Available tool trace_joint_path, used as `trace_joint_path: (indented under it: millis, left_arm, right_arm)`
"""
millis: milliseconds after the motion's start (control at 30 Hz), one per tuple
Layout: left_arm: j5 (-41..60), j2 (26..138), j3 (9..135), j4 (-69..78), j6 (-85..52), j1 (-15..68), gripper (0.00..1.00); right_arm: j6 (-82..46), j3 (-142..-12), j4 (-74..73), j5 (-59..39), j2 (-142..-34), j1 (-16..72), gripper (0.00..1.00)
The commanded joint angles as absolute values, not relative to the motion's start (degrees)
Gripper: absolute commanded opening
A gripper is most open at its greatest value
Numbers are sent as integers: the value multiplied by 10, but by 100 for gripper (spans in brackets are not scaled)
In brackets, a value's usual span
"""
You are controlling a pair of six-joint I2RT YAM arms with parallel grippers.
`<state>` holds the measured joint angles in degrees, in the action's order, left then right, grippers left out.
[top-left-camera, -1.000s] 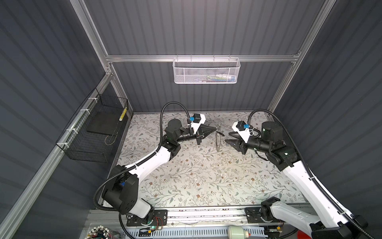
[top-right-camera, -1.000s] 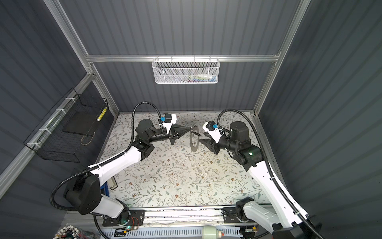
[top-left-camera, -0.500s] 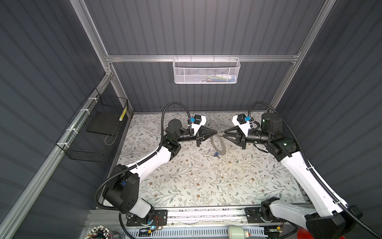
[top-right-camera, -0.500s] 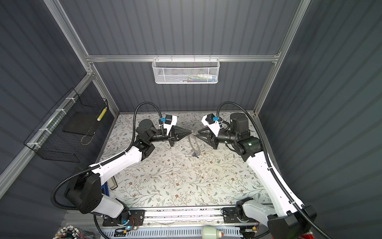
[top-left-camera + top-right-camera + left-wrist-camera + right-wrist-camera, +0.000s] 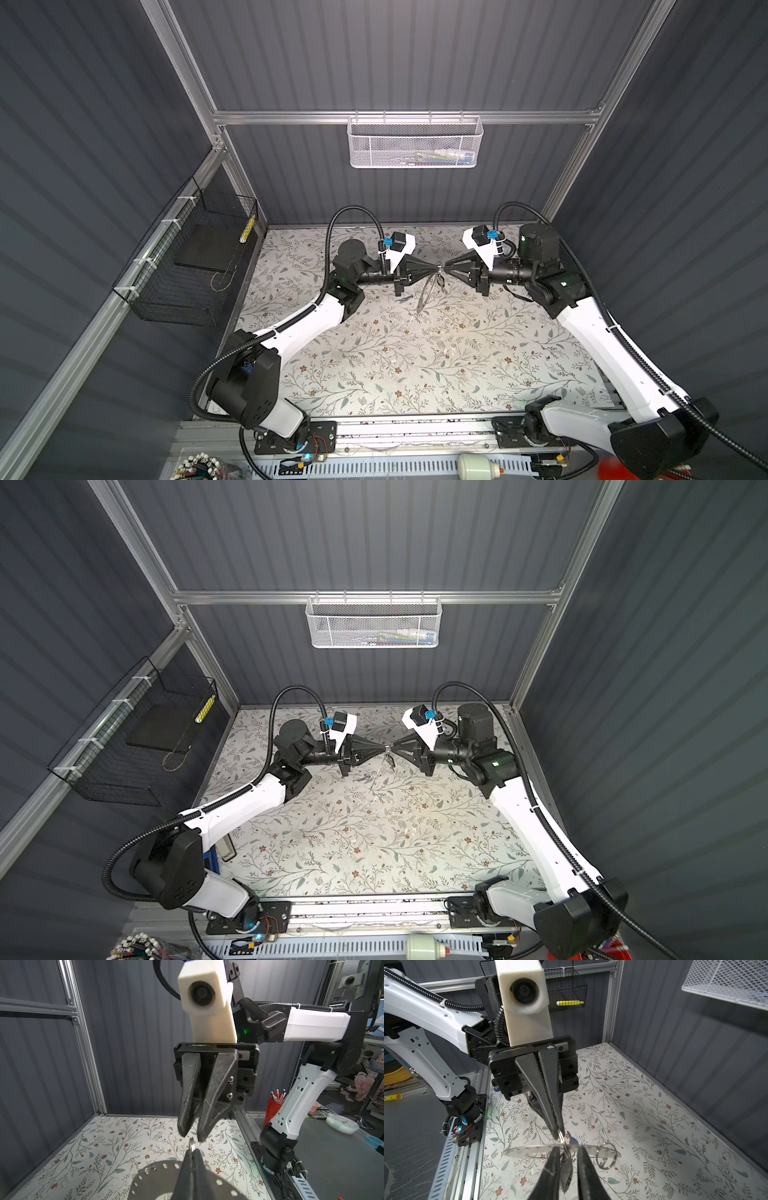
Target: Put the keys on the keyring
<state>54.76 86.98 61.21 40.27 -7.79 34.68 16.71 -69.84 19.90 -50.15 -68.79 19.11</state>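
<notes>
Above the middle of the table my two grippers meet tip to tip in both top views. My left gripper [image 5: 435, 270] [image 5: 193, 1152] is shut on a small silver keyring [image 5: 562, 1140]. From that ring hangs a thin perforated metal disc [image 5: 529, 1150], seen edge-on in a top view [image 5: 424, 293]. My right gripper [image 5: 568, 1148] [image 5: 393, 749] is narrowly open with one finger on each side of the ring. A small grey key-like piece [image 5: 566, 1169] dangles between its fingers [image 5: 584, 1169]. A second small ring [image 5: 606, 1157] hangs from the disc's rim.
A small blue tag [image 5: 574, 1140] shows just beyond the disc. A black wire basket [image 5: 195, 266] hangs on the left wall, a white mesh basket [image 5: 415, 143] on the back wall. The floral table [image 5: 415, 365] ends at a metal rail in front.
My right gripper has come in to the left gripper's tip and narrowed its jaws round the ring. The hanging disc has swung. The left gripper stays shut in place.
</notes>
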Motion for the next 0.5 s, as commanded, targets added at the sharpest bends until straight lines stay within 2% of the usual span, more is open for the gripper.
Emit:
trace_joint_path:
  millis: [0,267,467]
  left_arm:
    - [564,864,633,414,-84,345,0]
    - [568,866,634,417,-92,345,0]
    - [568,869,635,424,-94,345,0]
  right_arm:
    - [164,-697,196,-515,-693,193,20]
    - [164,-691,188,-533,-696,195,22]
    - [166,-695,196,-552,-707,197,19]
